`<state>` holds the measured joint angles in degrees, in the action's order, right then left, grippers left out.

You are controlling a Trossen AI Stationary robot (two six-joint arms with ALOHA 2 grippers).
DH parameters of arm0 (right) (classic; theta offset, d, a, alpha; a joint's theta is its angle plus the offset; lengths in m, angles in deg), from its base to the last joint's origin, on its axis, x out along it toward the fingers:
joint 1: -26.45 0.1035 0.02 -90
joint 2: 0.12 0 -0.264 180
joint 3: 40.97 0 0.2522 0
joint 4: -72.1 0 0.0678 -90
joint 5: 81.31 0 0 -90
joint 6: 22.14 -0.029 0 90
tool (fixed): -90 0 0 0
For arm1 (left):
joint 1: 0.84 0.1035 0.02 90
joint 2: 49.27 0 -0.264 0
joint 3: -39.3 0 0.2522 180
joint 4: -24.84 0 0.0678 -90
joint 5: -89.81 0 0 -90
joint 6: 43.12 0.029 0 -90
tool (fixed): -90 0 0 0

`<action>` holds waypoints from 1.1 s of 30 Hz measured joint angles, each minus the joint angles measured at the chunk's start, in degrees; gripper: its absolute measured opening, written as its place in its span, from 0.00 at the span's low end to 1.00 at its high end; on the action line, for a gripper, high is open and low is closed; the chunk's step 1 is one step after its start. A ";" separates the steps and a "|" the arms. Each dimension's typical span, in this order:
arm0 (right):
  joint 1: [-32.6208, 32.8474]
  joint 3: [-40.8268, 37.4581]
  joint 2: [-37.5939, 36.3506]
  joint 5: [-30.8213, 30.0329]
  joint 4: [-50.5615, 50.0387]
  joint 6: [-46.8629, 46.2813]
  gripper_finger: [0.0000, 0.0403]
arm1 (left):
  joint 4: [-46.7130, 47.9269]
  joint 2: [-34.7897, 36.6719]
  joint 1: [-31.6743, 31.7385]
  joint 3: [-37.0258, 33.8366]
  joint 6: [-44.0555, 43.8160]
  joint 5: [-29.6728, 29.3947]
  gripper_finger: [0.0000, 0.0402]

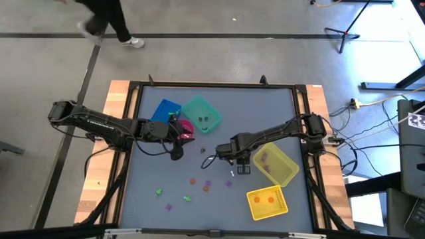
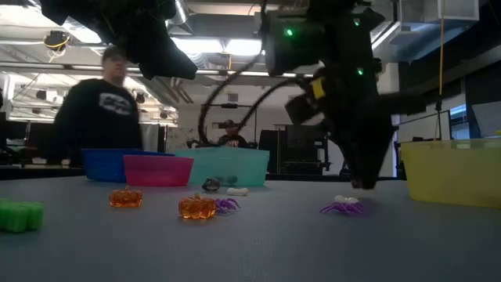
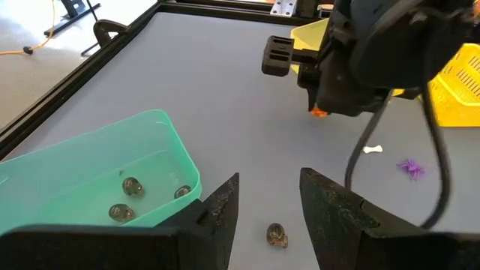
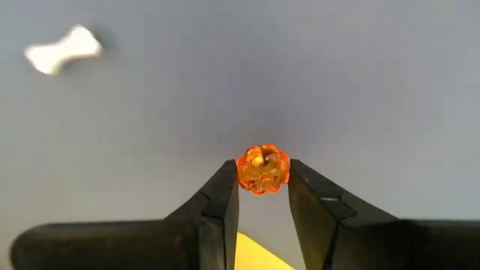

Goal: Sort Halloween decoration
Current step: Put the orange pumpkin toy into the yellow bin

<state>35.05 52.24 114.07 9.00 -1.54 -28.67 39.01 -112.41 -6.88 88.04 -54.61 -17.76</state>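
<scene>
The worktop (image 1: 179, 182) is a smooth, matt grey sheet, bordered by pale bare wood (image 1: 118, 99) and dark metal rails. The pumpkin (image 4: 262, 169) between the right gripper (image 4: 262, 196) fingers is glossy, translucent orange plastic. The bone (image 4: 63, 51) is matt white. The teal bin (image 3: 161, 142) is smooth, slightly see-through plastic; the yellow bin (image 3: 457, 90) has perforated plastic walls. The left gripper (image 3: 268, 210) fingers look dull black plastic

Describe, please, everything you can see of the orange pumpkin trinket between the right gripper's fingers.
The orange pumpkin is a tiny, lobed, translucent piece that looks like glossy plastic. It sits pinched at the tips of the right gripper, one dark finger touching each side, above the grey table and clear of it. A white bone lies apart.
</scene>
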 joint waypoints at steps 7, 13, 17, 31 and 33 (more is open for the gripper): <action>0.07 6.99 0.00 0.82 -1.44 2.53 0.23 | 0.00 0.00 0.01 0.00 0.00 0.01 0.32; 0.69 15.25 0.00 0.82 -7.02 2.56 0.23 | 0.00 0.00 0.00 0.00 0.00 0.01 0.32; 2.78 19.78 -0.04 1.23 -10.33 3.90 0.23 | 0.00 0.00 0.01 0.00 0.00 0.01 0.32; 16.12 22.57 -0.09 1.91 -18.54 -4.12 0.24 | 0.00 0.00 0.01 0.00 0.00 0.01 0.32; 17.92 22.57 -0.09 2.38 -18.88 -7.43 0.24 | 0.00 0.01 0.00 0.00 0.00 0.01 0.32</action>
<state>52.97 74.81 113.99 11.37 -20.42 -36.10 39.01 -112.40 -6.88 88.04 -54.61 -17.75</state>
